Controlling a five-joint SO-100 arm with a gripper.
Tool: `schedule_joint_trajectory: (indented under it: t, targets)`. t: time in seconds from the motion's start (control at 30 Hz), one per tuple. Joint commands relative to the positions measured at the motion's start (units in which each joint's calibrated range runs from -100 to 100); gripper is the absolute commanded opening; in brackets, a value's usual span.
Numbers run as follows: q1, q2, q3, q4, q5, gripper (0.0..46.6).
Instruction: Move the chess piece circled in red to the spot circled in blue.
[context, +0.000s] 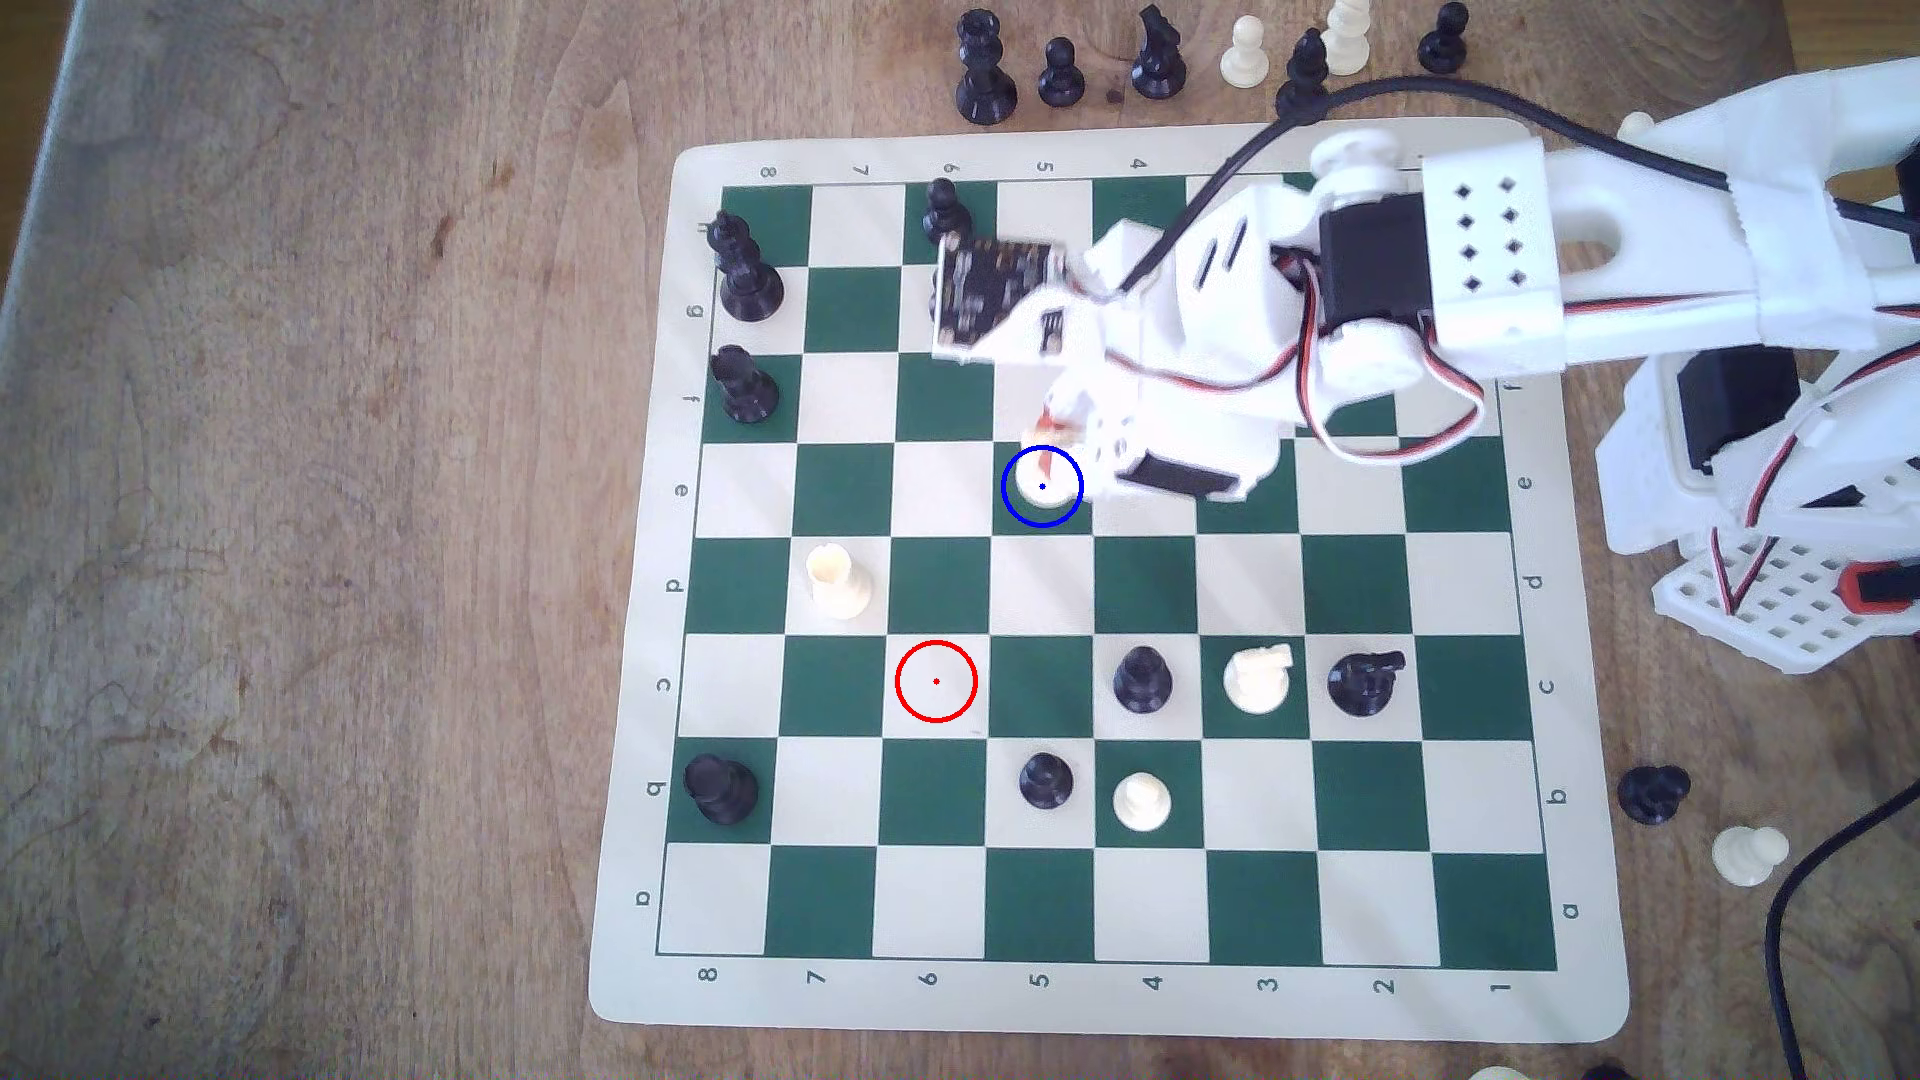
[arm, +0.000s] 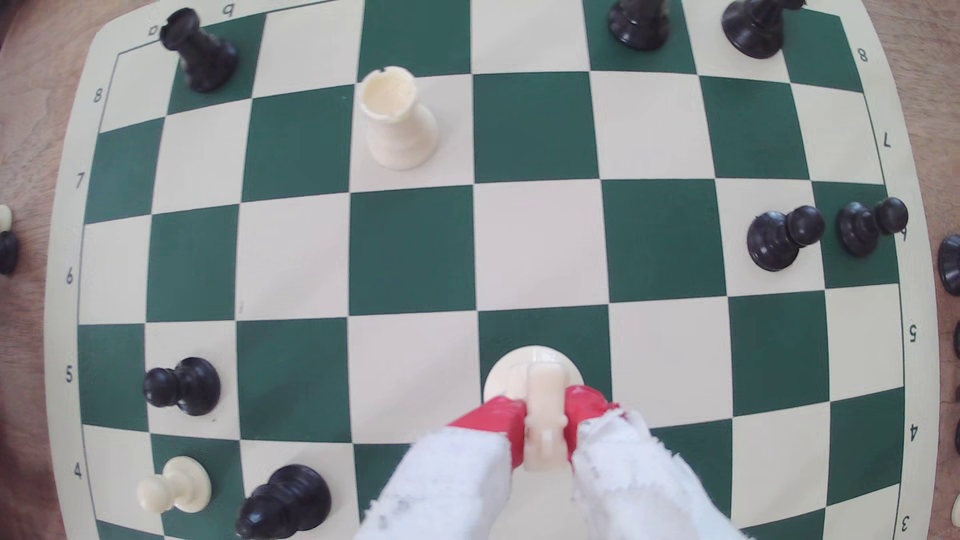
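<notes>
— What's that little cream piece look like from where you stand?

— Small, pale plastic, wide round base and a narrow stem on top. In the wrist view the base sits on a dark green square, and the stem rises between the two red fingertips.

— So the gripper has it?

— Looks that way. The red tips are pressed against either side of the stem, closed onto it with no gap I can see. Behind the red tips the fingers are wrapped in white, frayed padding.

— And where on the board?

— In the exterior view the piece is inside the blue ring, on the green square in row e, column 5. Whether the base is touching the square or just above it, I can't tell.

— The red ring?

— The red ring marks a cream square two rows nearer the board's bottom edge in the exterior view, toward that view's left. A cream rook stands just beyond it, and a black pawn is on the same row to the exterior view's right.
</notes>
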Motion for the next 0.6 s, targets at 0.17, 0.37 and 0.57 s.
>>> schedule_joint_trajectory:
  t: [0.17, 0.37, 0.57]
  targets:
    - [1.32, -0.59, 3.90, -11.35, 0.24, 0.3]
    - [1.32, 3.49, 2.81, -12.82, 0.05, 0.3]
    - [1.48, 6.88, 1.27, -12.91, -0.10, 0.3]
